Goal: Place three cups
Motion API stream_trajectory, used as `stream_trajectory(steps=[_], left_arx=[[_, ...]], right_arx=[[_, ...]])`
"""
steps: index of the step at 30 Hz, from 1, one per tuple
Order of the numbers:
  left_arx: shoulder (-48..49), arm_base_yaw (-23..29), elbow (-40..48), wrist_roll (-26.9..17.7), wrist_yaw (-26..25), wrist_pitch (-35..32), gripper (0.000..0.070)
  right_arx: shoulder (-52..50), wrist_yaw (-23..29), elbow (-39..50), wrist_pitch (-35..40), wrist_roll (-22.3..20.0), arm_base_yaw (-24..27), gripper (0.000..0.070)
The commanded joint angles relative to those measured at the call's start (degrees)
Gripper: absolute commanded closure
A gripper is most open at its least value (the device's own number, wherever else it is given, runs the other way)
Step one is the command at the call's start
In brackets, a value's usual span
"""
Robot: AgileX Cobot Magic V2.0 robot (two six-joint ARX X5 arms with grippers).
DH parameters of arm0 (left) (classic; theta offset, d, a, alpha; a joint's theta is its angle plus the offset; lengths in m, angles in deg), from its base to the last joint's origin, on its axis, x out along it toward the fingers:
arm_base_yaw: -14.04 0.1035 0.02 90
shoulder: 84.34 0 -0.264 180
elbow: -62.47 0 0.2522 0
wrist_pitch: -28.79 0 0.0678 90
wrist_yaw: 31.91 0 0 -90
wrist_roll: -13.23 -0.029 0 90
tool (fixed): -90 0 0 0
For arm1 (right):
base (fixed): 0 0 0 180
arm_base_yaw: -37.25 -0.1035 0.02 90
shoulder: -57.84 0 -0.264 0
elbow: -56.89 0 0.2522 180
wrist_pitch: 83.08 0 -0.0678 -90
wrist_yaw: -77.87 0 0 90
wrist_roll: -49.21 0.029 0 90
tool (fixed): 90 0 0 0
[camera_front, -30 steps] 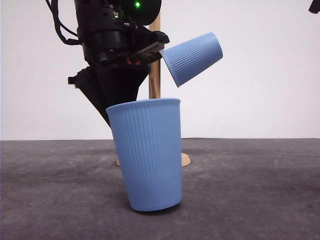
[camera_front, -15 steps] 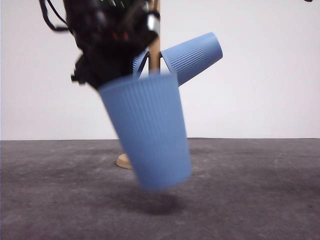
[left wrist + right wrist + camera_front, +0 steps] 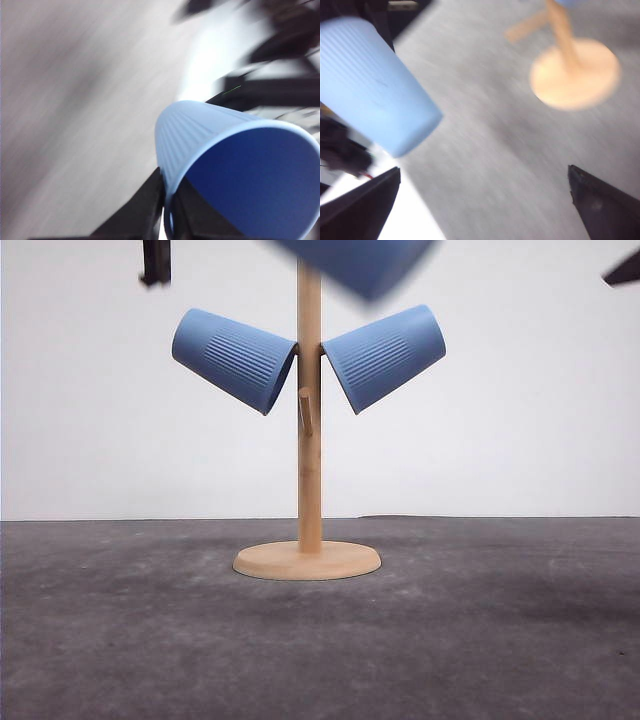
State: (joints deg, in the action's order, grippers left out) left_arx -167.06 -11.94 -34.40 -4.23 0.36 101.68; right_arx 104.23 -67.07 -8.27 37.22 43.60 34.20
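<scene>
Two light-blue ribbed cups hang tilted on the wooden stand [image 3: 309, 420], one on the left [image 3: 235, 358] and one on the right [image 3: 385, 355]. The third cup [image 3: 360, 260] is held up in front of the stand's post, blurred, at the top edge of the front view. My left gripper [image 3: 167, 200] is shut on that cup [image 3: 235, 165], pinching its rim wall, mouth toward the wrist camera. The right wrist view shows the same cup [image 3: 370, 85] in the air beside the stand's base [image 3: 575, 72]. My right gripper [image 3: 482, 172] is open and holds nothing.
A short bare peg [image 3: 305, 410] sticks out of the stand's post toward the front, below the two hung cups. The stand's round base [image 3: 307, 560] rests on a dark grey table [image 3: 480, 640]. A white wall is behind.
The left arm lifted the third cup off the table, up to the top of the front view. With the arm out of the way, the left hung cup is now in view.
</scene>
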Motion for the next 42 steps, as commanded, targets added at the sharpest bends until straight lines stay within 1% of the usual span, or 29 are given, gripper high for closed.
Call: stream_trajectory(steps=[1,5,8,10,15,21,28,30,32,36,38,40,42], left_arx=[[-0.1,0.7,-0.8,-2.2,-4.6,-0.9,0.0696],[0.6,2.7,-0.8,-3.4,-10.8,-0.9,0.0696],[0.7,3.2,-0.8,-4.6,-13.4,-0.9,0.0696],[0.7,3.2,-0.8,-4.7,-13.5,-1.2,0.0696],[0.7,3.2,-0.8,-5.1,-15.4,-1.4,0.0696],[0.7,3.2,-0.8,-5.5,-16.3,-1.4,0.0696],[0.7,3.2,-0.8,-5.7,-16.3,-1.4,0.0696],[0.7,3.2,-0.8,-5.7,-16.3,-1.3,0.0696],[0.7,3.2,-0.8,-5.7,-16.3,-1.3,0.0696],[0.7,3.2,-0.8,-5.8,-16.3,-1.3,0.0696],[0.7,3.2,-0.8,-5.8,-16.3,-1.2,0.0696],[0.7,3.2,-0.8,-5.9,-16.2,-1.0,0.0696],[0.7,3.2,-0.8,-6.1,-16.2,-0.7,0.0696]], right_arx=[[0.7,-4.2,-0.8,2.4,1.4,-0.2,0.0028],[1.8,-13.3,-0.8,7.1,2.9,-0.3,0.0028],[3.3,-17.5,-0.8,9.9,4.0,-1.4,0.0028],[4.3,-18.7,-0.8,11.6,5.4,-2.9,0.0027],[6.9,-18.4,-0.8,16.6,7.9,-8.4,0.0027],[9.1,-12.9,-0.8,25.0,10.8,-16.5,0.0027],[12.0,-11.7,-0.8,33.7,16.0,-23.5,0.0027],[12.9,-10.4,-0.8,34.9,16.3,-25.1,0.0029],[13.8,-9.9,-0.8,35.7,16.4,-26.4,0.0056],[14.9,-9.7,-0.8,37.5,16.6,-28.2,0.019],[15.0,-9.5,-0.8,38.1,16.6,-28.6,0.0238],[15.0,-9.5,-0.8,38.8,16.8,-28.6,0.0269],[14.9,-9.9,-0.8,39.8,17.2,-28.6,0.0327]])
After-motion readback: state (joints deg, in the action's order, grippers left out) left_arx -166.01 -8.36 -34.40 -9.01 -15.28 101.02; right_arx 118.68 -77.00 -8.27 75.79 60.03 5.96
